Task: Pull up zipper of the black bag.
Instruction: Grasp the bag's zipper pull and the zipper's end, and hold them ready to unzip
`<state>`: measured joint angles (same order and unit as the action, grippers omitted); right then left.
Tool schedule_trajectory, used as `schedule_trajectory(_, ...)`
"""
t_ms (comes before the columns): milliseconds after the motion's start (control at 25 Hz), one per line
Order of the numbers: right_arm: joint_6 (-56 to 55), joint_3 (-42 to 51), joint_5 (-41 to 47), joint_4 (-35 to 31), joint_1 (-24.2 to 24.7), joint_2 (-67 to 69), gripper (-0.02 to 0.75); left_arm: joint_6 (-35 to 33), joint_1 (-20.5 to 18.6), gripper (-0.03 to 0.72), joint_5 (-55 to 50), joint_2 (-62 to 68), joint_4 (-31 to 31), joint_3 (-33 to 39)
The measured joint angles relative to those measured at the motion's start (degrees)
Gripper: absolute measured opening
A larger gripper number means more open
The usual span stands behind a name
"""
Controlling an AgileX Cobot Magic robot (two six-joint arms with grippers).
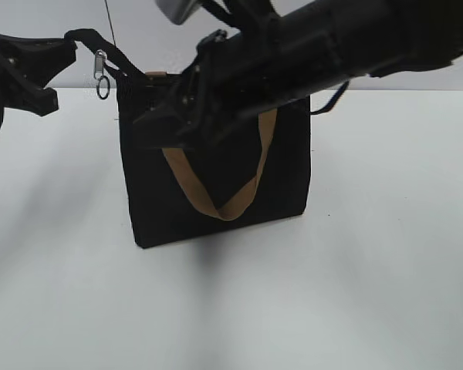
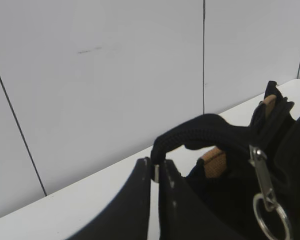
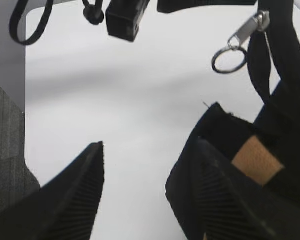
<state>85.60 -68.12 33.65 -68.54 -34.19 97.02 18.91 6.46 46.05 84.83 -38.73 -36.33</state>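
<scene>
We start at the zipper, which runs off the upper left corner of the black bag as a raised black strip, up in the upper left of the exterior frame, with its silver pull and ring dangling just below it. In the left wrist view we see that same strip arching up from the bag at right and ending between the tips of the left end effector, whose two dark fingers are pressed together on the end of the zipper tape, low in the centre of that frame; the pull hangs free at the lower right, untouched. In the exterior view the left end effector sits at the far left edge, level with the bag's top. The bag itself stands upright on the white worktop, a little left of centre, one tan strap handle looping down its front face. Across its upper part we see the right arm reaching in from the upper right, its end effector against the bag's upper left front. In the right wrist view the right end effector is spread wide: one ribbed finger stands clear over bare worktop at lower left, the other lies against the bag's black fabric at lower right, beside a bit of tan strap.
</scene>
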Motion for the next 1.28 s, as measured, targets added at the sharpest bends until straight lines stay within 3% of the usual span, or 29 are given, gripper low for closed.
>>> schedule_trajectory(320, 1.3, -9.2, -1.4, -6.5, -2.0, 9.1, 0.428, 0.0, 0.0, 0.002, 0.0, 0.0, 0.0, 0.0)
schedule_trajectory(880, 2.9, -14.9, -4.5, -12.8, -2.1, 16.2, 0.427, 0.0, 0.0, 0.001, 0.7, 0.0, 0.0, 0.0)
schedule_trajectory(1000, 3.0, -14.9, -6.2, -13.5, -2.2, 17.0, 0.372, 0.0, 0.0, 0.001, 1.0, 0.0, 0.0, 0.0)
schedule_trajectory(1200, 3.0, -15.0, -10.5, -14.9, -2.2, 17.3, 0.176, 0.0, 0.0, 0.001, 1.2, 0.0, 0.0, 0.0)
schedule_trajectory(1280, 3.0, -15.0, -11.2, -15.8, -2.2, 17.3, 0.144, 0.0, 0.0, 0.001, 1.3, 0.0, 0.0, 0.0)
